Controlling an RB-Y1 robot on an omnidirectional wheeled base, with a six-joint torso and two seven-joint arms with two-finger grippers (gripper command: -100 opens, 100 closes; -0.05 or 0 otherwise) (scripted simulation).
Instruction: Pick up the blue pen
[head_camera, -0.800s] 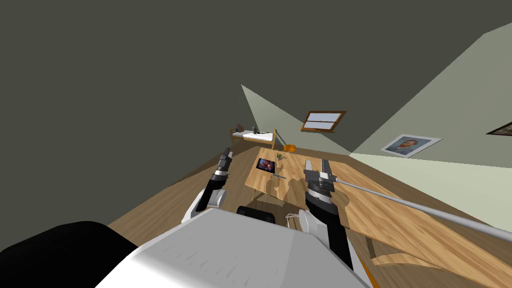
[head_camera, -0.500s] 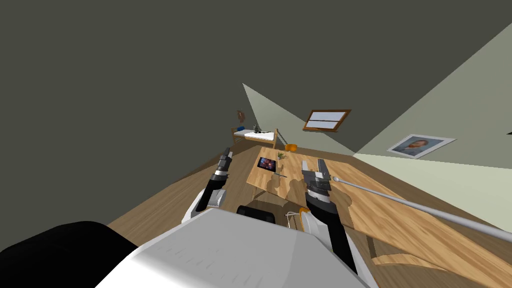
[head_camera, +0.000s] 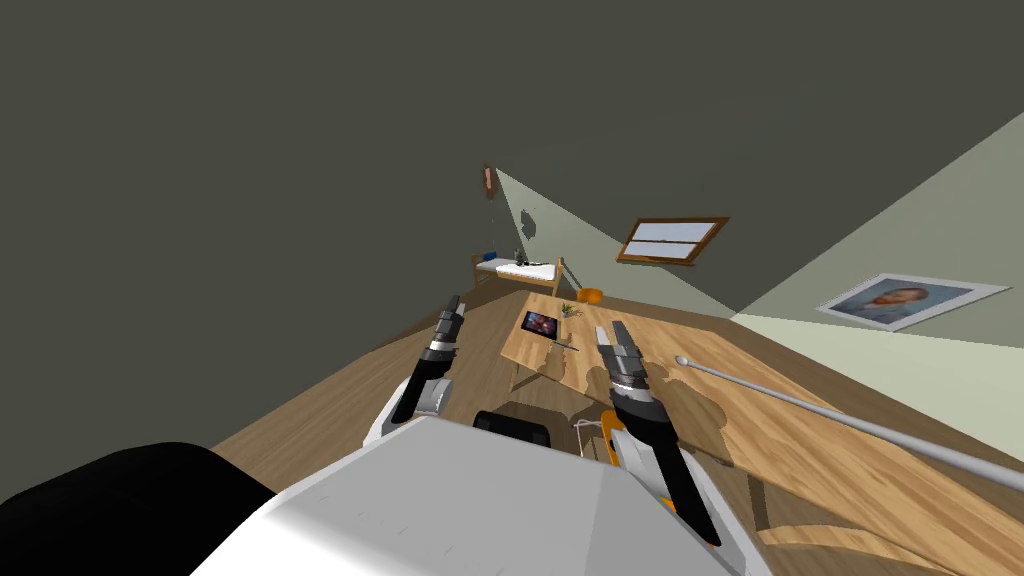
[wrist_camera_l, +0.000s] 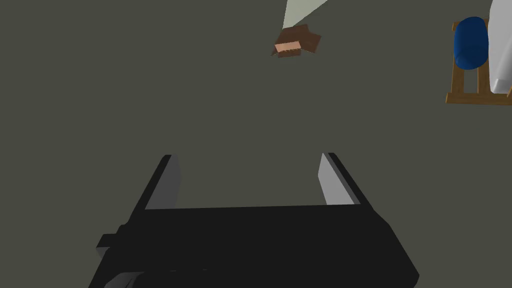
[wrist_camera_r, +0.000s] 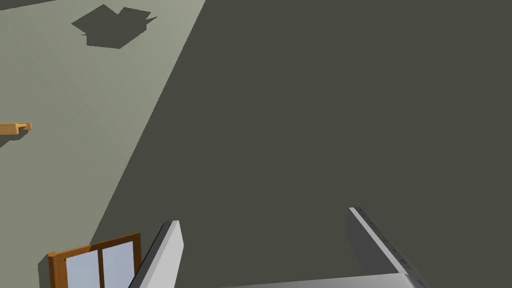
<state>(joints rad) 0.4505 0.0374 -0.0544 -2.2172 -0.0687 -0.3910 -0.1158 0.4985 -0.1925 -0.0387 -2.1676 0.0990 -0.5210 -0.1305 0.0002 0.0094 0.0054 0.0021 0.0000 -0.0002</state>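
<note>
Pen (head_camera: 562, 344): thin sliver on wooden table (head_camera: 790, 430); left end effector (wrist_camera_l: 247, 157), right end effector (wrist_camera_r: 262, 216) spread.

Light wooden table (head_camera: 820, 470) straight ahead. Flat black tablet (head_camera: 540, 324) on its far left corner. Thin dark pen (head_camera: 562, 345) just beside the tablet, on the nearer side. Small green potted plant (head_camera: 567, 310) right of the tablet, at the far edge. Long grey rod with ball tip (head_camera: 800, 400) crosses the table's right half. Orange round object (head_camera: 589, 295) beyond the table, wood-framed bed (head_camera: 517, 268) behind that, by the wall.
</note>
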